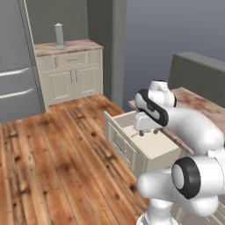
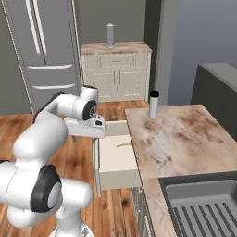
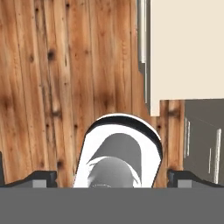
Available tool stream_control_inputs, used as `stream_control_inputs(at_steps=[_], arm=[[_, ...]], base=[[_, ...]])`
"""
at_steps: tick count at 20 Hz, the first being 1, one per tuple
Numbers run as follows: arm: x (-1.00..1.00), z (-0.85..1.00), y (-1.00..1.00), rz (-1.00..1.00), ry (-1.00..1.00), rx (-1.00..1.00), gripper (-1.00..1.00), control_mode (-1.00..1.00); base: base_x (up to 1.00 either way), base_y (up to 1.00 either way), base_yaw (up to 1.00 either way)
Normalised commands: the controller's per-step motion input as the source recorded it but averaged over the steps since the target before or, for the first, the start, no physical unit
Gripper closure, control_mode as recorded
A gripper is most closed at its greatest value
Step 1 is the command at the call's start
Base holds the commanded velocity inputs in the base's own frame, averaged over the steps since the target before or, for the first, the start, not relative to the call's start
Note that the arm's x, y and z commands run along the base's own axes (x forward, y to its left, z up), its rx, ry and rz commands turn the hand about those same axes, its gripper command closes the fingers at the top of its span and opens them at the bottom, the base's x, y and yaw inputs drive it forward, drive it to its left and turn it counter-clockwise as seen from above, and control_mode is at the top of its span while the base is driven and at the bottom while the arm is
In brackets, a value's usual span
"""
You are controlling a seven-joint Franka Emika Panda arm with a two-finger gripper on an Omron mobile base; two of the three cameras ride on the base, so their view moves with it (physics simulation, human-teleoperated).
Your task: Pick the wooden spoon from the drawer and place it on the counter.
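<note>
One step was done, I judged: the drawer (image 2: 116, 157) stood open, the wooden spoon (image 2: 124, 145) lying near its inner edge. My gripper (image 1: 147, 130) hovered above; its fingers were spread wide. Beyond, the counter (image 2: 185, 134) waited, a black-capped cylinder (image 2: 153, 104) at its far corner.

sink (image 2: 203, 203): cut by frame edge | wooden spoon (image 2: 124, 145): bowl too small to tell

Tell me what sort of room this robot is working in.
A rendered home kitchen, most likely. The signs: a marble-like stone counter with a sink set into it, a tall grey fridge by the far wall, and cream cabinets with an open drawer over a wooden floor.
</note>
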Motion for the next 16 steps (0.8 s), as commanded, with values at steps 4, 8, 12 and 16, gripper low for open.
stream_control_inputs(at_steps=[4, 8, 12, 16], arm=[[0.07, -0.76, 0.0, 0.0, 0.01, 0.0, -1.0, -1.0], [0.26, -0.47, 0.01, 0.0, 0.0, 0.0, -1.0, -1.0], [0.51, -0.28, 0.0, 0.0, 0.0, 0.0, -1.0, -1.0], [0.6, -0.16, 0.0, 0.0, 0.0, 0.0, -1.0, -1.0]], base=[[0.0, 0.0, 0.0], [0.0, 0.0, 0.0], [0.0, 0.0, 0.0], [0.0, 0.0, 0.0]])
